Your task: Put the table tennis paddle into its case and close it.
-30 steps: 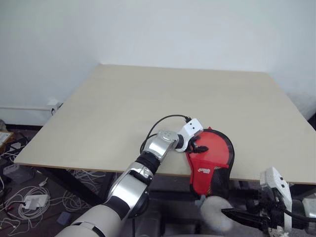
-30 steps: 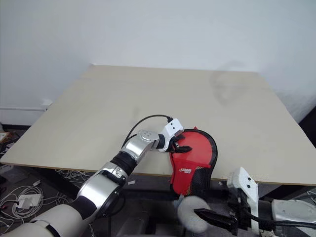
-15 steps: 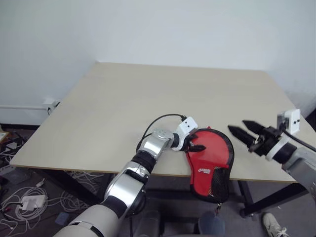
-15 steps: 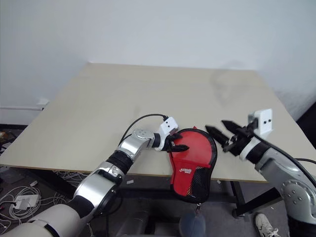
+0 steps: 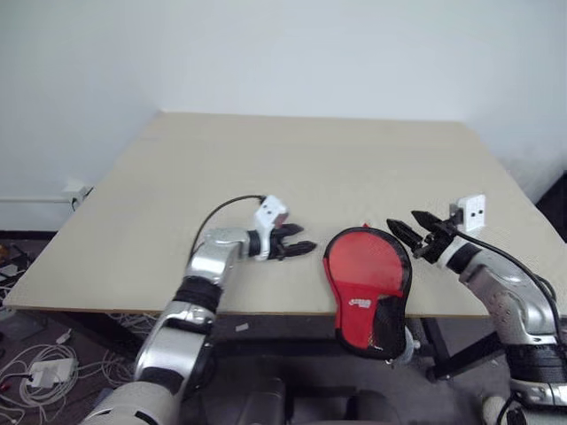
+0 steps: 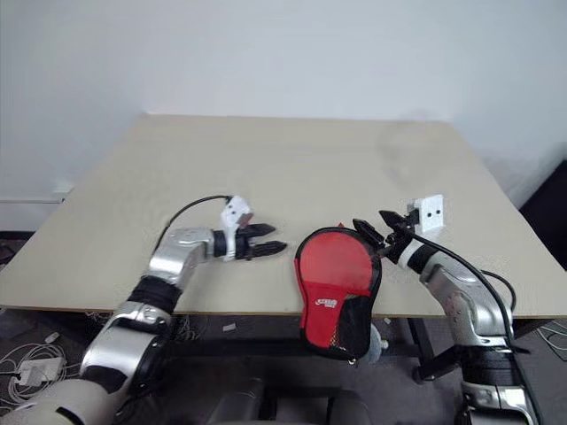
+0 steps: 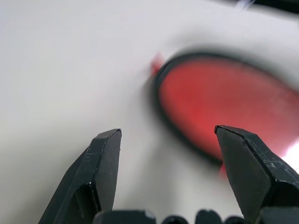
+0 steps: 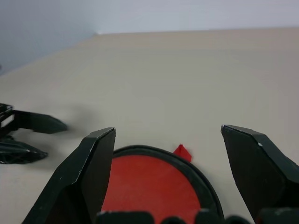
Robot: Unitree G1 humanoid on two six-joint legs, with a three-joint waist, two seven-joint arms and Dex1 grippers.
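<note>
- At the desk's near edge, the left gripper (image 5: 301, 247) hovers wide open and empty, just left of the case (image 5: 368, 288).
- The right gripper (image 5: 409, 228) is spread wide too, holding nothing, close by the case's far right rim.
- The red case lies closed, its narrow end hanging over the near edge.
- The beige desk (image 5: 292, 173) stands against a white wall (image 5: 283, 53); cables (image 5: 35, 367) lie on the floor at left.

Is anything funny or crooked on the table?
Yes. The red case lies at the table's near edge with its narrow black-patched end sticking out past the edge, over nothing. Both grippers, left and right, are open beside it and apart from it.
</note>
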